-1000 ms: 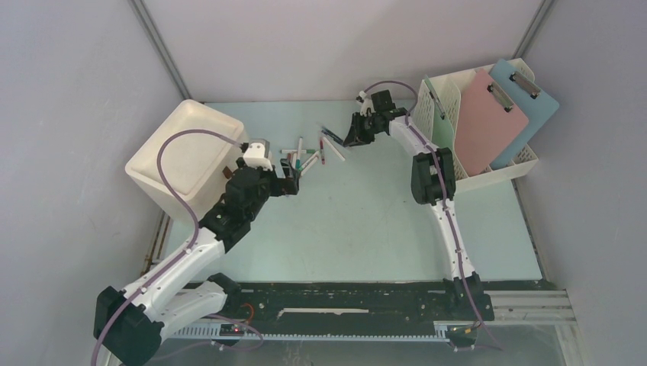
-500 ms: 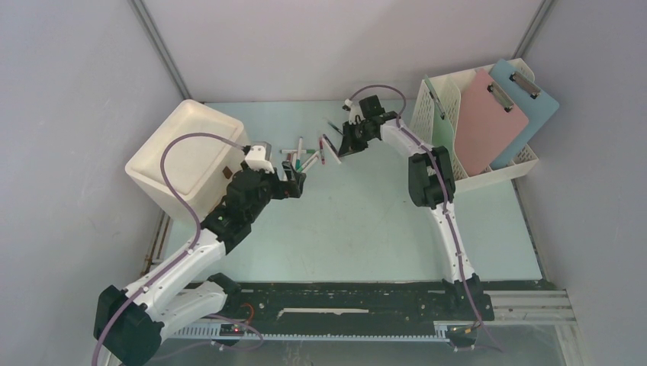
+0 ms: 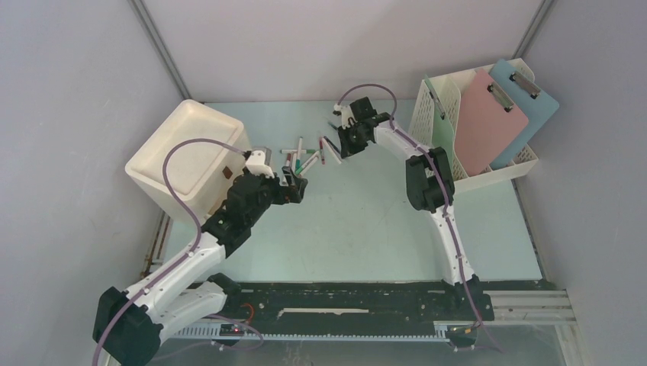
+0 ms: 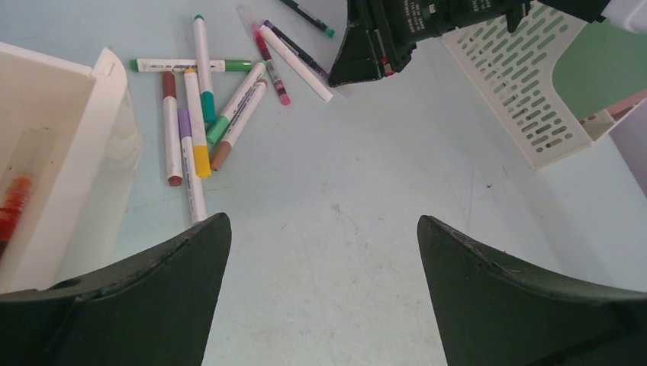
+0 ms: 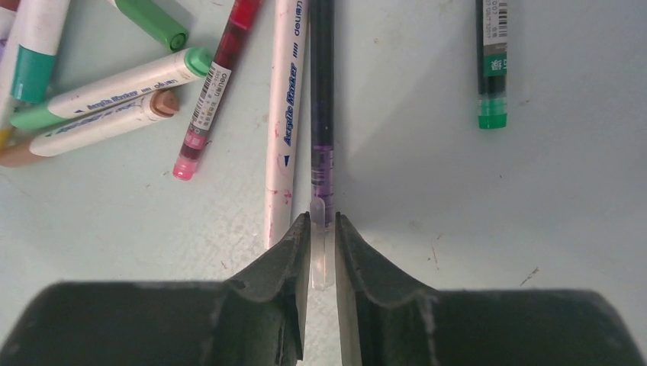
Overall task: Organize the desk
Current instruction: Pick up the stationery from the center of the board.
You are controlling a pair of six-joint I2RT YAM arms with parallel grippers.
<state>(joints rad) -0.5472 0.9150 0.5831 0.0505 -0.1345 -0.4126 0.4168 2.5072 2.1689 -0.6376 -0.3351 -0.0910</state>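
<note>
The desk (image 3: 366, 221) is a pale mint-green tabletop. Several markers (image 3: 304, 158) lie scattered at its back middle, and they also show in the left wrist view (image 4: 200, 114). My right gripper (image 5: 323, 229) is closing on the clear end of a dark purple pen (image 5: 321, 107), which lies alongside a white marker (image 5: 284, 114). The pen is not lifted. My left gripper (image 4: 323, 252) is open and empty above bare desk, just in front of the markers. The right gripper also shows in the top view (image 3: 342, 147), and so does the left gripper (image 3: 296, 185).
A white box-shaped bin (image 3: 183, 156) stands at the left, and its corner shows in the left wrist view (image 4: 69, 145). A white perforated file rack (image 3: 446, 107) with pink and blue clipboards stands at the back right. A green pen (image 5: 492, 61) lies apart from the markers. Grey walls surround the desk.
My right gripper has shifted slightly at the markers and is closing on the purple pen. My left gripper has shifted slightly forward and right, still open.
</note>
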